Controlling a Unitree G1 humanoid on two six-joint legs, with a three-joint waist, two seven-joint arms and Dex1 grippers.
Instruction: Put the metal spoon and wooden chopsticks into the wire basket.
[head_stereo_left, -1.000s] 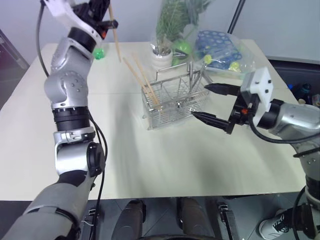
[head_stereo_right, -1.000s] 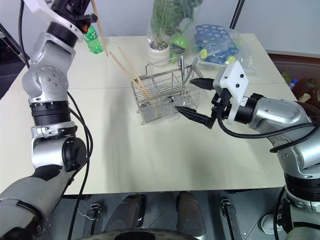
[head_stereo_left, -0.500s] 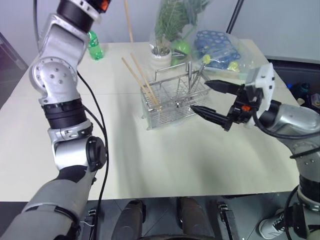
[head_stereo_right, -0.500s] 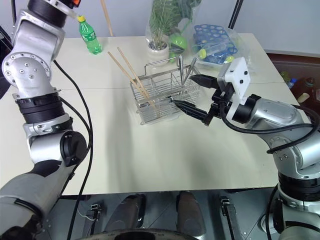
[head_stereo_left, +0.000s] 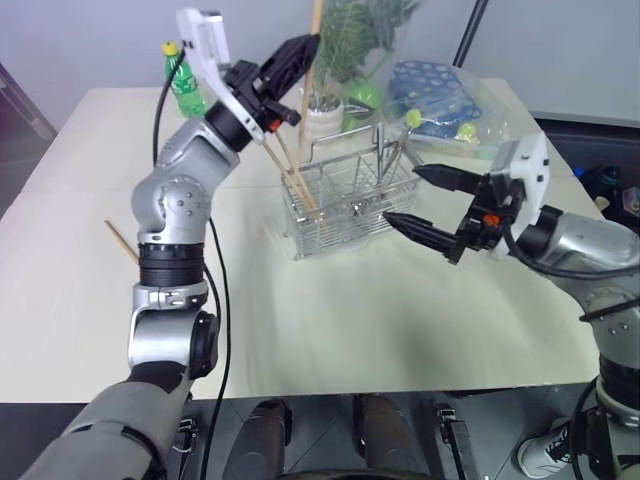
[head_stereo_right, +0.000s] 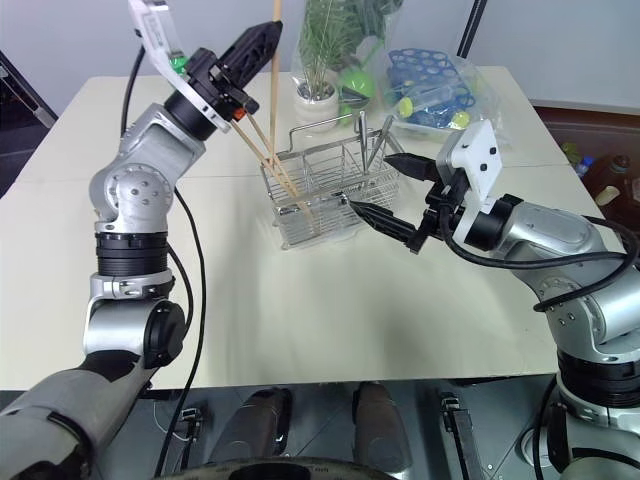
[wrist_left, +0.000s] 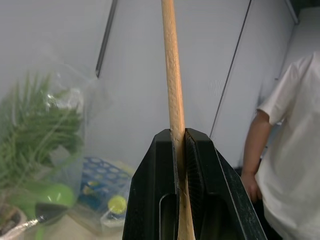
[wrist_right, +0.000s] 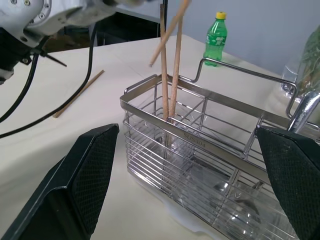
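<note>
Pale tabletop (head_stereo_left: 330, 330) runs bare and wide along its near edge, with open room on both sides of the arms. Toward the robot's left, one loose wooden chopstick (head_stereo_left: 121, 242) lies flat on the surface, well apart from everything else. On the robot's right, the right gripper (head_stereo_left: 428, 205) reaches level toward the middle, its two black fingers spread wide with nothing between them, the tips just beside the near end of the wire basket (head_stereo_left: 345, 205). That basket stands near the table's centre; two chopsticks (head_stereo_left: 290, 160) lean in its left end, slanting up and away, and the metal spoon (head_stereo_right: 383, 140) stands among the upright handles at its right end. Above and behind the basket's left end, the left gripper (head_stereo_left: 290, 65) has its fingers clamped together on another chopstick (head_stereo_right: 275, 60), held nearly upright. Farther back stand a potted plant (head_stereo_left: 325, 105) in clear wrapping, a bagged blue toy (head_stereo_left: 435, 95) and a green bottle (head_stereo_left: 183, 85) near the far edge. The left wrist view catches a person in a white shirt (wrist_left: 295, 165) beyond.
</note>
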